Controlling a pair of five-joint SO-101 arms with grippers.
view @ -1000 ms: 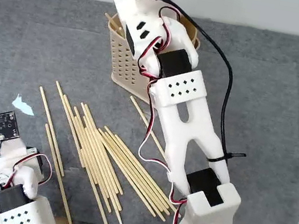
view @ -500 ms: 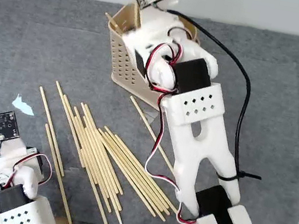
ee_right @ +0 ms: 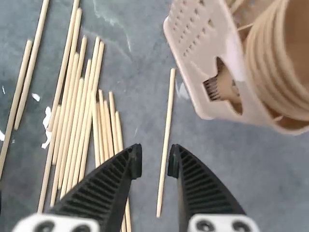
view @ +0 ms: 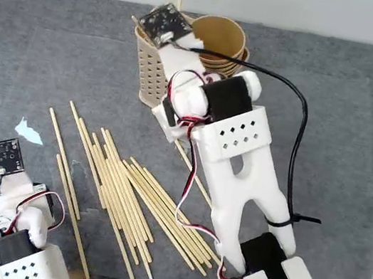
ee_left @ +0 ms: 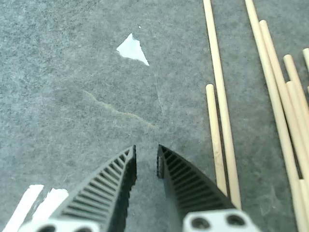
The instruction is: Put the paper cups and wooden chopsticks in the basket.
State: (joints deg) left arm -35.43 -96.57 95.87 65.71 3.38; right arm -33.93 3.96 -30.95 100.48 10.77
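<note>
A beige basket (view: 153, 68) with holes in its walls stands at the far side of the grey desk (view: 331, 136). A stack of paper cups (view: 221, 39) sits inside its right part, mouth up. A few thin sticks rise over the far rim of the basket and one leans out at its left; they look like chopsticks, though they are too slender to be sure. Most of the chopsticks (view: 132, 199) lie loose on the desk in a fanned heap near the middle, running from far left to near right. A single chopstick (view: 195, 173) lies apart from the heap, just near of the basket and partly under the right arm (view: 239, 170). This arm reaches from the near right corner toward the basket. The right gripper (ee_right: 153, 154) points down at the desk over the single chopstick, between the heap and the basket. Its fingers (ee_right: 111, 179) stand a little apart and hold nothing. The left arm (view: 19, 247) is folded at the near left corner. The left gripper (ee_left: 146, 154) hangs over bare desk, its fingers (ee_left: 116, 179) parted by a narrow gap, also holding nothing. Two chopsticks lie just beside one finger, and a small scrap of paper (ee_left: 132, 49) lies farther off.
</note>
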